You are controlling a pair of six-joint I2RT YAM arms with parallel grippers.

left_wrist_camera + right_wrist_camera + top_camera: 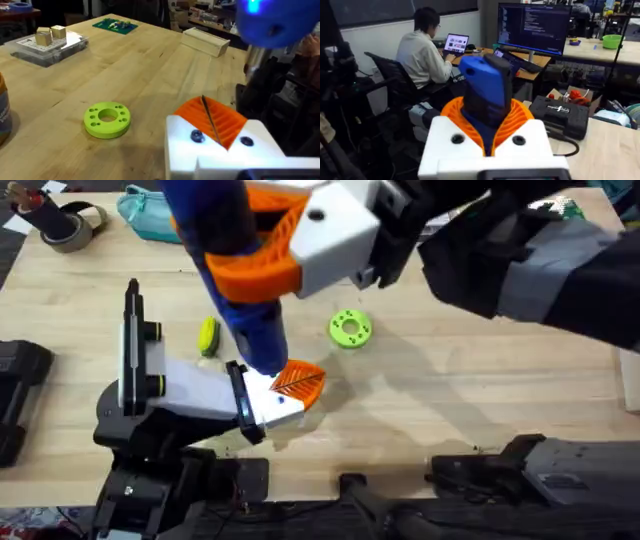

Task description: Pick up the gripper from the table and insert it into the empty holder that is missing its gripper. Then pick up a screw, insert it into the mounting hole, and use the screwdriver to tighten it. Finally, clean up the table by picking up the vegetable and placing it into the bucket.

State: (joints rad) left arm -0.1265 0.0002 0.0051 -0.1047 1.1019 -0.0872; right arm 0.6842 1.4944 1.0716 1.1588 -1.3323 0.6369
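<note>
My right gripper [270,255] reaches across from the right, high under the camera, and is shut on the blue screwdriver [255,320]. In the right wrist view its orange pads [520,117] clasp the screwdriver [485,85]. The screwdriver's blue end hangs above the white holder [220,150] at the end of my left arm. My left gripper [303,385] lies low over the table with its orange pads together. The yellow-green vegetable [208,336] lies on the table just left of the screwdriver. The tan-orange bucket [2,110] shows at the picture's edge.
A flat green disc with holes [350,328] lies right of the screwdriver. A teal pouch [150,215] and a tape roll [70,225] sit at the table's far left. A clear box with wooden cubes [50,42], a green toy-brick plate [115,24] and a wooden block [206,41] are farther off.
</note>
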